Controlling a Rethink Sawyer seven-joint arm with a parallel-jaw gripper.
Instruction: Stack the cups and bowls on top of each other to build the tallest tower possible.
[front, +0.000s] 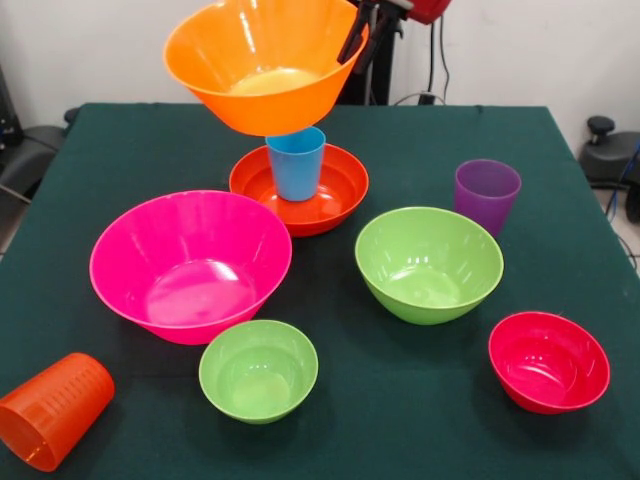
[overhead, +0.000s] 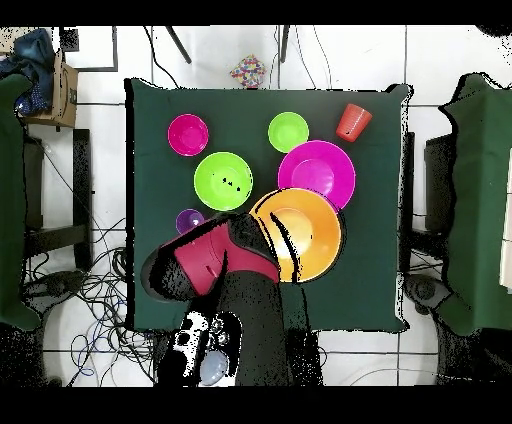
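Note:
My gripper (front: 358, 35) comes down at the top and is shut on the far right rim of the large orange bowl (front: 262, 62). The bowl hangs tilted, its bottom right at the rim of the blue cup (front: 297, 163). The blue cup stands upright in the shallow red-orange bowl (front: 340, 195). In the overhead view the orange bowl (overhead: 305, 235) hides both, and my gripper (overhead: 273, 232) is at its rim. The purple cup (front: 486, 193) stands at the right. An orange cup (front: 55, 410) lies on its side at the front left. No red cup shows.
The large pink bowl (front: 190, 265) sits in front of the red-orange bowl, with the small lime bowl (front: 258, 370) before it. The medium lime bowl (front: 428, 263) is at centre right and the small crimson bowl (front: 548, 360) at the front right. All rest on the green table (front: 140, 140).

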